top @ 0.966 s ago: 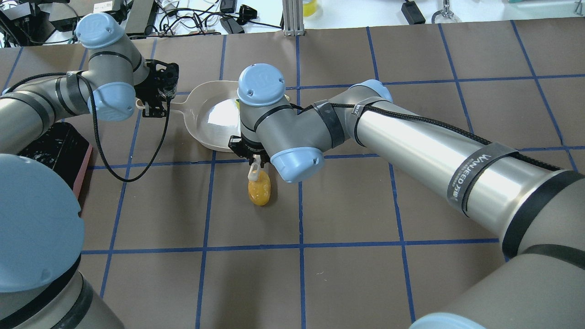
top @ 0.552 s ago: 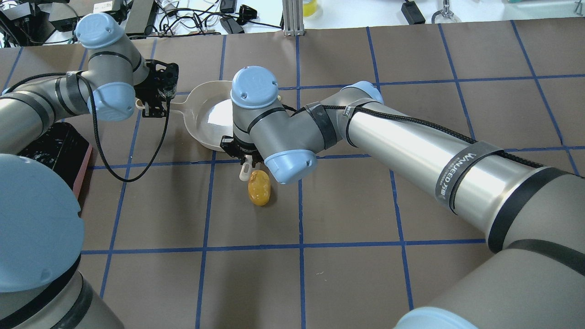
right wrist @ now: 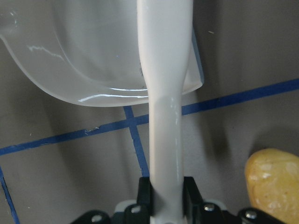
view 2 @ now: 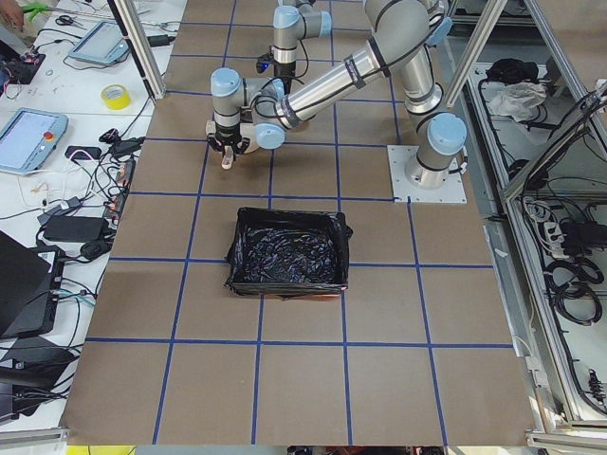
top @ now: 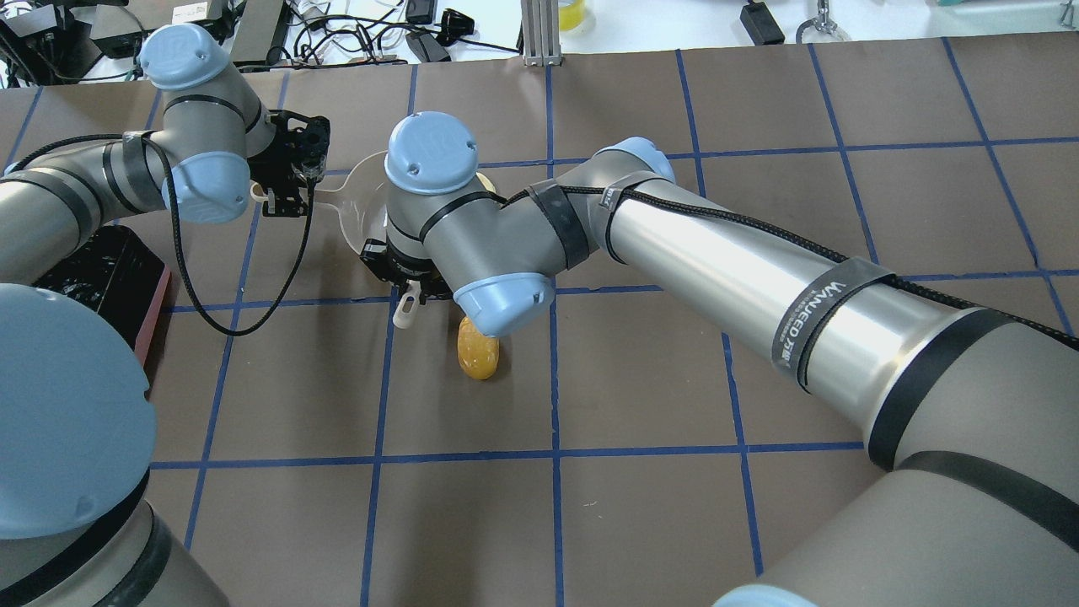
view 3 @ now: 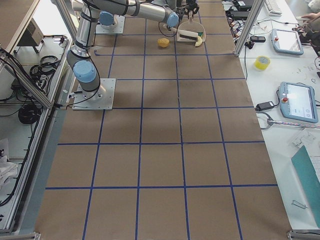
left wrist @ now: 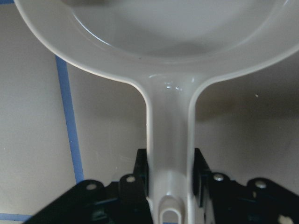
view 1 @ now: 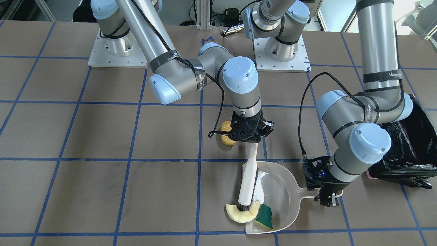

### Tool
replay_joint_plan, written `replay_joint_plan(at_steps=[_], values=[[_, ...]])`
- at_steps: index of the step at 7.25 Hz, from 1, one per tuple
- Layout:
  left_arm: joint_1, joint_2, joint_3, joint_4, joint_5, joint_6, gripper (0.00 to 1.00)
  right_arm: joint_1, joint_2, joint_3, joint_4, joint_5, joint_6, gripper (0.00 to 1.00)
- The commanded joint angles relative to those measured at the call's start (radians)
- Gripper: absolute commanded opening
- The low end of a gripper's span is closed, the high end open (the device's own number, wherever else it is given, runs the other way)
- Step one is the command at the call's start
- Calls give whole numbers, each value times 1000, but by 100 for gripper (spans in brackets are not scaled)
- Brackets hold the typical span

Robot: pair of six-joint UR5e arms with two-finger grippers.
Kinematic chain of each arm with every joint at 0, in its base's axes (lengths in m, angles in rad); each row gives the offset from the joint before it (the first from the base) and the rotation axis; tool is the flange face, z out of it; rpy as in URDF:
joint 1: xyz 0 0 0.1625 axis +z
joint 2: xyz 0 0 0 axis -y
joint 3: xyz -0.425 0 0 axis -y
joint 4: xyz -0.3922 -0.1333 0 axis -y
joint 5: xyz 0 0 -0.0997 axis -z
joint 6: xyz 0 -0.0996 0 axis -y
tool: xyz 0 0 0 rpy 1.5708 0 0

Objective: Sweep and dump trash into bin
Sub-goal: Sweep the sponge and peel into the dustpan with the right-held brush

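Watching from the operators' side, everything sits around the pale grey dustpan (view 1: 286,191) on the brown desk (view 1: 102,188).

Leftmost is the tan potato-looking lump (top: 478,356). It's out on the desk, off the dustpan's robot-side edge and clear of it, not swept in yet. Right beside it the right claw (view 1: 252,141) is clamped narrow on the handle of a white brush (view 1: 247,181), which slants down into the dustpan's mouth side.

The brush's far end touches the pale yellow crescent (view 1: 239,213), which lies across the dustpan's open lip, half in and half on the desk. The green-and-yellow sponge wedge (view 1: 265,216) is just inside the lip, touching the crescent.

On the other side of the dustpan, the left claw (view 1: 327,199) pinches the dustpan's thin handle near its end, fingers snug on both sides.

Past that handle sits the bin (view 1: 409,150), its crinkly black bag partly hidden behind the left arm. No trash in it that I can see.
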Motion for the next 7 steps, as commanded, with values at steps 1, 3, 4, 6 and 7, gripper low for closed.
replay_joint_plan(at_steps=[1, 3, 4, 6, 7], values=[[1, 0, 0, 0, 0, 0, 5, 19, 4, -4, 0, 3, 48, 0], [0, 2, -2, 0, 0, 0, 5, 31, 3, -21, -1, 41, 91, 0], [0, 2, -2, 0, 0, 0, 5, 37, 3, -39, 5, 45, 114, 0], [0, 2, -2, 0, 0, 0, 5, 35, -17, -47, 96, 19, 53, 0], [0, 0, -2, 0, 0, 0, 5, 19, -46, -41, 147, -54, -78, 0]])
